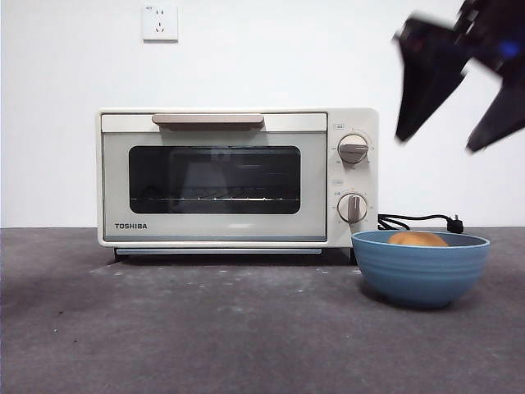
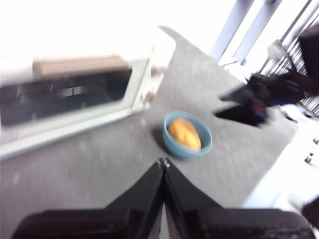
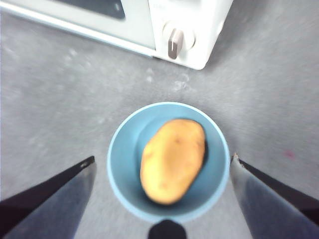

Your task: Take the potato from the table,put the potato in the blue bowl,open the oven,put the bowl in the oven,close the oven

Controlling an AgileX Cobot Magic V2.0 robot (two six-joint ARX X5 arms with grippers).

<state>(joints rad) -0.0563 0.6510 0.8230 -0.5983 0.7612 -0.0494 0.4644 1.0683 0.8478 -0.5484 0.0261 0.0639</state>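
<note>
The tan-yellow potato (image 3: 172, 160) lies inside the blue bowl (image 3: 122, 164), which stands on the dark grey table (image 1: 205, 328) just right of the oven. In the front view only the potato's top (image 1: 417, 239) shows over the bowl's rim (image 1: 420, 275). The cream TOSHIBA oven (image 1: 238, 178) has its door shut. My right gripper (image 1: 458, 123) hangs open high above the bowl, holding nothing. My left gripper (image 2: 163, 163) is shut and empty, up over the table in front of the oven, with bowl (image 2: 192, 150) and potato (image 2: 184, 133) beyond it.
The oven's beige bar handle (image 1: 207, 120) runs along the door's top; two round knobs (image 1: 353, 148) sit on its right side. A black cord (image 1: 418, 222) trails behind the bowl. A wall socket (image 1: 159, 23) is above the oven.
</note>
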